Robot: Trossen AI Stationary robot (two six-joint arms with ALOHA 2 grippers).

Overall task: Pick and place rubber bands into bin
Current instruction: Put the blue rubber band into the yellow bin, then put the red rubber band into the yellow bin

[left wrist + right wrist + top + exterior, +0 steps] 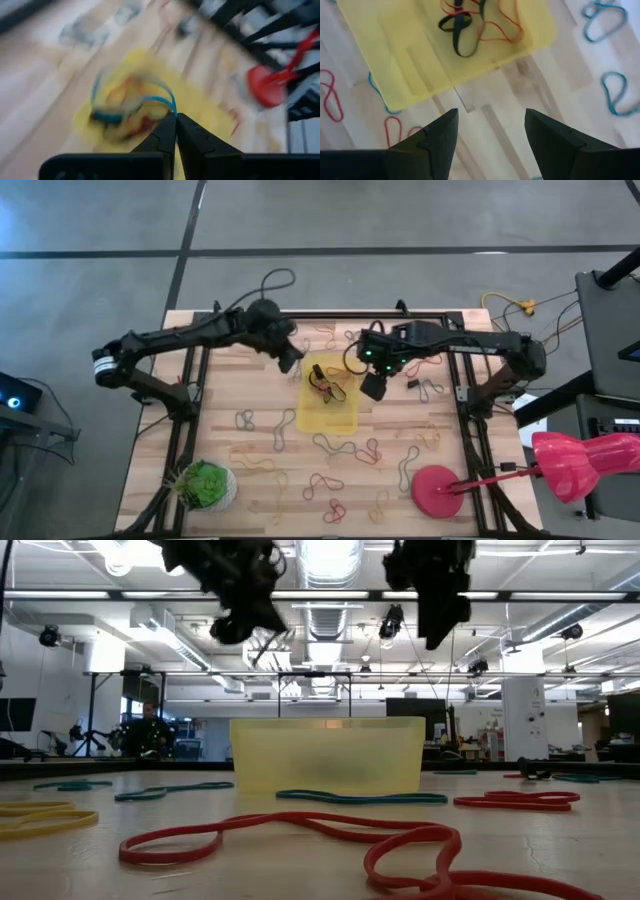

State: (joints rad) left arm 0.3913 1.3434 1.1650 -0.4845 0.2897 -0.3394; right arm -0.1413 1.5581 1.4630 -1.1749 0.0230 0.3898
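Observation:
The bin (335, 415) is a translucent yellow tray in the middle of the wooden table, with red and dark rubber bands (462, 30) lying inside it. Many more rubber bands (325, 485) lie loose on the boards around it. My left gripper (290, 360) is raised at the bin's far left corner, shut on a blue rubber band (130, 102). My right gripper (372, 385) hangs just right of the bin, pointing down, open, with bare wood between its fingers (490, 125). My left gripper pinches the blue band at one end of its loop (172, 109), right at the free ends of its two shut fingers. The rest of the loop swings out beyond the fingertips over the bin, lifted clear of the table. The picture is blurred, so finer detail does not show.
A green plant ball (205, 483) stands at the near left corner and a round red disc (438, 490) at the near right. A small dark block (412, 384) lies right of my right gripper. Black frame bars run along the table's left and right sides.

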